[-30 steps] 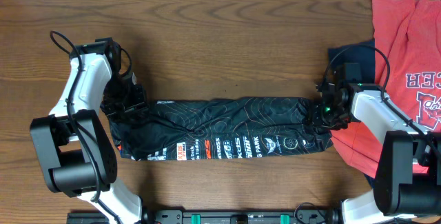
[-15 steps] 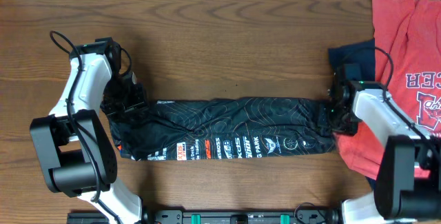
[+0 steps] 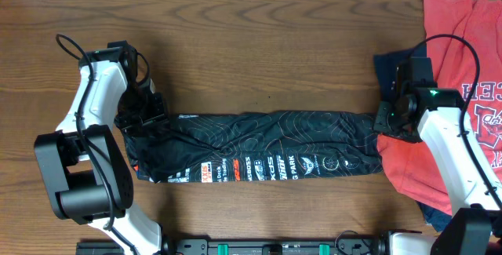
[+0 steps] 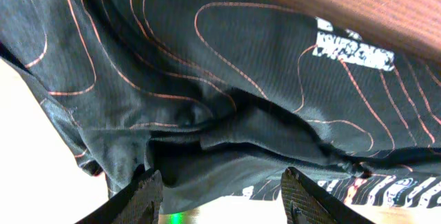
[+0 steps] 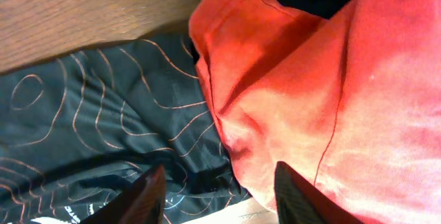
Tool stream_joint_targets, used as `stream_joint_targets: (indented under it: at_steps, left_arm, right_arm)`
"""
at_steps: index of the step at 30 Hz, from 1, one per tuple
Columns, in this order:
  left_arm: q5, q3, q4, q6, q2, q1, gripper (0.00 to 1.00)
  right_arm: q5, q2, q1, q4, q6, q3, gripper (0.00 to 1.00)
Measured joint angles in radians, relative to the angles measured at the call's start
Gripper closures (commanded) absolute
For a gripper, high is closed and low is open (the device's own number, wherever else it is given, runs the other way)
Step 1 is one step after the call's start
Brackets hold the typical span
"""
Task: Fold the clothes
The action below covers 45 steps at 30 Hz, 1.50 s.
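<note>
Left tool (image 3: pixel 149 114) is hovering above the 9 o'clock end of the black jersey (image 3: pixel 267 141). Its fingers (image 4: pixel 148 193) are spread apart with crumpled fabric in the gap, and nothing looks pinched from the wrist view. Right tool (image 3: pixel 386 122) is over at the 3 o'clock end, fingers spread too, right where the jersey's edge meets the red T-shirt (image 3: pixel 463 43). It's not clamped on either one as far as I can see.

The jersey is folded into a long narrow band running 9 to 3 across the worktop (image 3: pixel 259 43), a bit toward the 6 o'clock side. The white and orange sponsor logos line up along its 6 o'clock edge, with thin orange contour lines over the rest. Its 9 o'clock end is bunchier and wider.

The red T-shirt with white lettering lies at the 3 o'clock side of the worktop. A navy garment (image 3: pixel 388 67) pokes out from under its 9 o'clock edge, just beside the right tool.
</note>
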State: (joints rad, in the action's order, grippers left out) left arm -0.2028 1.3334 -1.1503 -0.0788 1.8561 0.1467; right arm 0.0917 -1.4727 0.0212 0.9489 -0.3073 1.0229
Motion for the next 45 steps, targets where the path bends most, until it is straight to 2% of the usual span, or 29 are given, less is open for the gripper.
stream_joint_targets:
  at_steps: [1,4,10,19,24,29,33,37,40,45]
  left_arm:
    - [0.000,0.000,0.006,0.000,0.000,0.000,0.43]
    - [0.000,0.000,0.016,0.000,0.000,0.000,0.43]
    - [0.000,0.000,0.019,0.000,0.000,0.000,0.42]
    - [0.000,0.000,0.018,0.000,0.000,0.000,0.43]
    - [0.000,0.000,0.017,0.000,0.000,0.000,0.42]
    - [0.000,0.000,0.006,0.000,0.000,0.000,0.43]
    - [0.000,0.000,0.003,0.000,0.000,0.000,0.43]
    - [0.000,0.000,-0.001,0.000,0.000,0.000,0.43]
    - [0.000,0.000,-0.002,0.000,0.000,0.000,0.42]
    - [0.000,0.000,-0.009,0.000,0.000,0.000,0.42]
  right_arm:
    - [0.005,0.000,0.000,-0.008,-0.015,-0.008,0.68]
    - [0.014,0.000,0.000,-0.040,-0.027,-0.034,0.78]
    - [0.018,0.000,0.000,-0.125,-0.041,-0.145,0.79]
    - [0.023,-0.002,0.023,-0.409,-0.042,-0.365,0.80]
    - [0.072,-0.001,0.074,-0.522,-0.042,-0.408,0.81]
    - [0.154,-0.010,0.175,-0.592,-0.043,-0.422,0.76]
    - [0.161,-0.013,0.298,-0.625,-0.045,-0.423,0.79]
    - [0.053,-0.013,0.406,-0.609,0.006,-0.402,0.69]
    - [-0.051,-0.014,0.420,-0.565,0.059,-0.380,0.60]
    - [-0.265,-0.014,0.406,-0.501,0.125,-0.367,0.50]
